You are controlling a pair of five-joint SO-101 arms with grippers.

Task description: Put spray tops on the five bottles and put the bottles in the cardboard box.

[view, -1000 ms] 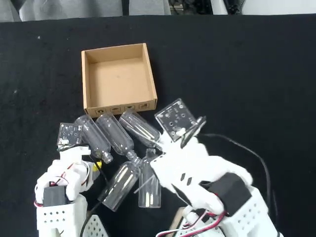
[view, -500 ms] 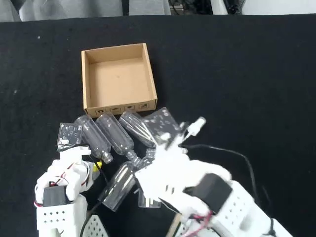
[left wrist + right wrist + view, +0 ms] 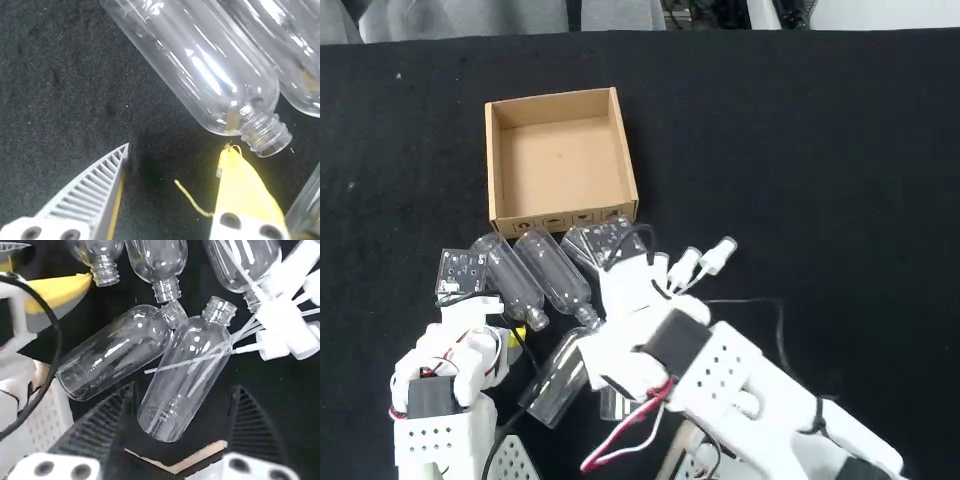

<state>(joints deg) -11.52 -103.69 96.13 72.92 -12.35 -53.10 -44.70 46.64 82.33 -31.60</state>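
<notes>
Several clear bottles without tops lie on the black table in front of the cardboard box [image 3: 560, 160]. My right arm [image 3: 670, 350] hangs over the two nearest ones. Its gripper [image 3: 185, 386] is open, straddling one lying bottle [image 3: 185, 375] from above, with a black finger on each side and no contact visible. White spray tops [image 3: 705, 260] lie in a cluster beside the bottles, and their thin tubes [image 3: 220, 347] cross that bottle. My left gripper [image 3: 175, 150] is open low over the table, its yellow finger [image 3: 245, 190] close to the neck of another bottle [image 3: 200, 65].
The box stands open, its front wall close to the bottles' bases. A white perforated arm base [image 3: 30, 415] and a black cable [image 3: 50, 340] sit near the bottles. Bare black table stretches to the right [image 3: 840, 180].
My right arm has swung left over the lying bottles, uncovering the spray tops on the table. The left arm and the bottles have kept still.
</notes>
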